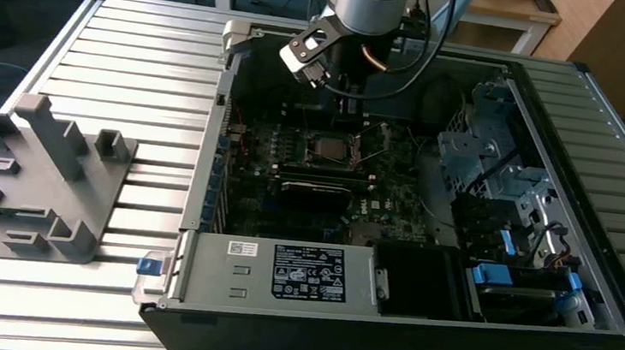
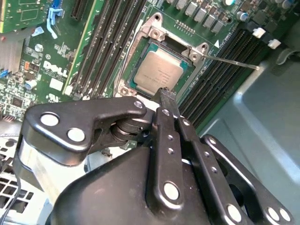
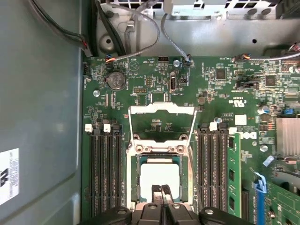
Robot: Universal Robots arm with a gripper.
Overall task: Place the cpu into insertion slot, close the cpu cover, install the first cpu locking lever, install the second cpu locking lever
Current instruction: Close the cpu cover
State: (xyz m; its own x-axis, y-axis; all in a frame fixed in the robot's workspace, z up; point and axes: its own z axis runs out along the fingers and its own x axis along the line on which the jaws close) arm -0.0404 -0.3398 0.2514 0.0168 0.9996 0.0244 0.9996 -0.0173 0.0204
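Silver-grey, the cpu lies seated in the insertion slot because the cpu cover stands hinged open, while the gripper hovers just above, pinched together and empty.

cpu in insertion slot | cpu cover beside it | gripper over cpu

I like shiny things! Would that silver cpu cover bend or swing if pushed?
The cpu cover probably swings: it looks hinged beside the insertion slot. Thin frame, big window, so likely light; rough pushes might bend it.
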